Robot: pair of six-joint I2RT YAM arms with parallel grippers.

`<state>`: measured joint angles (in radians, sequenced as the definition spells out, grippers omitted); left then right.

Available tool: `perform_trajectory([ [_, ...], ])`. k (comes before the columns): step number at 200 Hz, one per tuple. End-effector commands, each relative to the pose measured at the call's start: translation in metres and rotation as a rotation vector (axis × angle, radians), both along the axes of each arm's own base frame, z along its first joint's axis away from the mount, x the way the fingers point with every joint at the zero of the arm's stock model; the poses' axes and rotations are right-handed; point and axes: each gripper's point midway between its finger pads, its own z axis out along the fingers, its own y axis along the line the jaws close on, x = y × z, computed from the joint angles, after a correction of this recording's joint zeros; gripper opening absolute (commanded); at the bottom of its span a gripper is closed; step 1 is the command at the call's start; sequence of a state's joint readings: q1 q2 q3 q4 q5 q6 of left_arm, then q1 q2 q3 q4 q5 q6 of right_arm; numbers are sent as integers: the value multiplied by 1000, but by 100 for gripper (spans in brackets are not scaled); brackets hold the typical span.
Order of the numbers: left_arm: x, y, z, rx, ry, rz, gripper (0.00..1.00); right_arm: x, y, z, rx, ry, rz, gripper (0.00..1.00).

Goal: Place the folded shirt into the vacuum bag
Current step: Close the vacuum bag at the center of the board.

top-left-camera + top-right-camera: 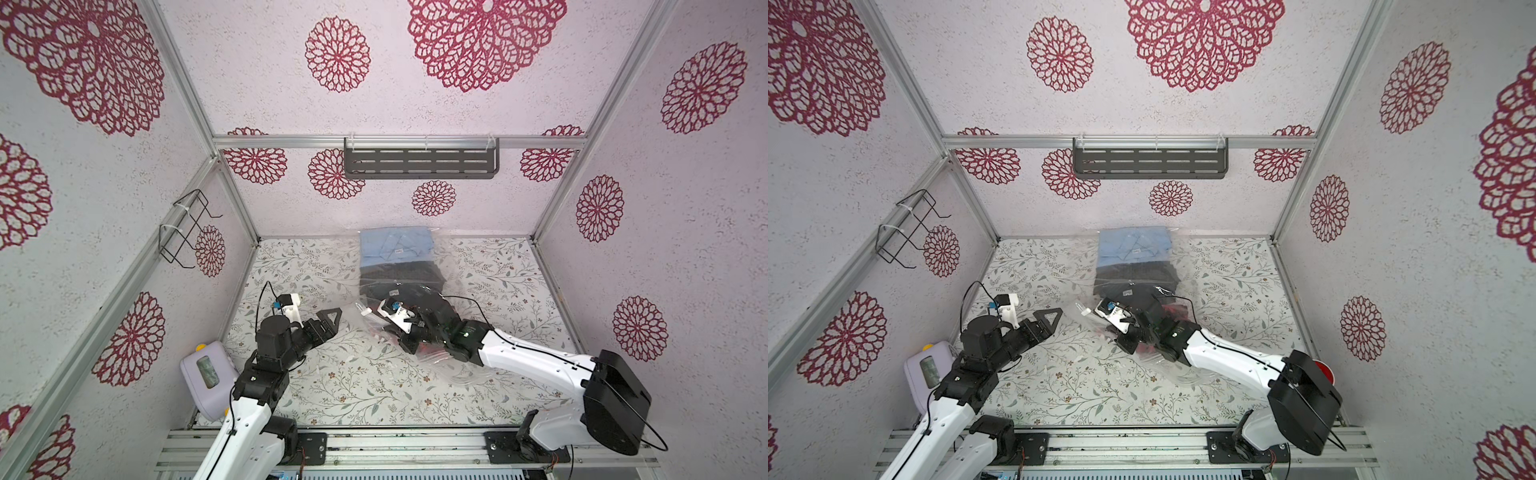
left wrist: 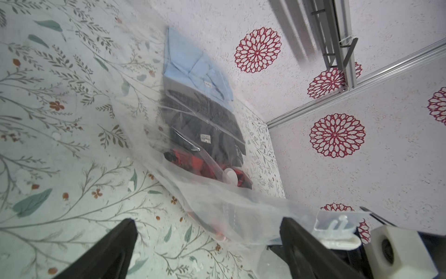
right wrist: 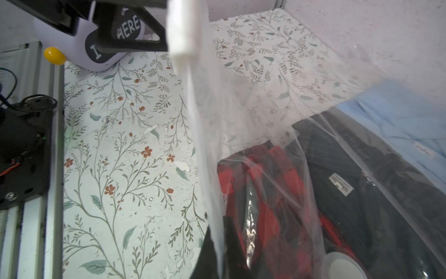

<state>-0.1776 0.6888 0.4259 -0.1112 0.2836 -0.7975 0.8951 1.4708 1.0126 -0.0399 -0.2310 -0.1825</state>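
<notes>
The vacuum bag (image 1: 465, 266) (image 1: 1196, 257) lies crinkled on the table from the back wall toward my right arm. Stacked inside it are a light blue shirt (image 1: 395, 245), a dark striped shirt (image 1: 399, 274) and, nearest the mouth, a red-and-black folded shirt (image 2: 193, 161) (image 3: 265, 193). The white valve disc (image 2: 230, 175) (image 3: 342, 265) sits over the red shirt. My right gripper (image 3: 217, 241) (image 1: 401, 338) is shut on the bag's raised plastic edge (image 3: 207, 120). My left gripper (image 2: 208, 223) (image 1: 332, 318) stands open just left of the mouth, with loose bag plastic (image 2: 217, 193) between its fingers but not pinched.
A white clip (image 2: 335, 227) rides on the bag's edge. A lavender device with a yellow knob (image 1: 205, 374) (image 3: 96, 55) stands at the table's near left corner. A wire rack (image 1: 187, 228) hangs on the left wall and a dark shelf (image 1: 419, 160) on the back wall.
</notes>
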Motion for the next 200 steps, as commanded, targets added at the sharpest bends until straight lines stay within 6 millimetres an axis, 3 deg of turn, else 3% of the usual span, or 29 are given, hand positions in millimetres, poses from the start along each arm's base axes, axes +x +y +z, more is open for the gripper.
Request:
perform_trajectory([
  [1,15,-3,34,61,-265,-37,97,-4,6,11,-4,81,104,0],
  [17,14,-17,40,70,-321,-132,97,5,4,14,-12,113,114,0],
  [50,19,-27,39,66,-386,-240,97,21,-2,27,7,168,140,0],
  [75,19,-39,65,6,-499,-366,97,29,-8,30,14,206,155,0],
  [106,34,-50,82,47,-530,-485,97,40,-15,25,8,228,143,0],
  [135,51,-54,67,135,-360,-605,97,46,-12,28,18,228,149,0],
  [200,48,-60,56,45,-222,-817,98,60,-16,29,12,225,146,0],
])
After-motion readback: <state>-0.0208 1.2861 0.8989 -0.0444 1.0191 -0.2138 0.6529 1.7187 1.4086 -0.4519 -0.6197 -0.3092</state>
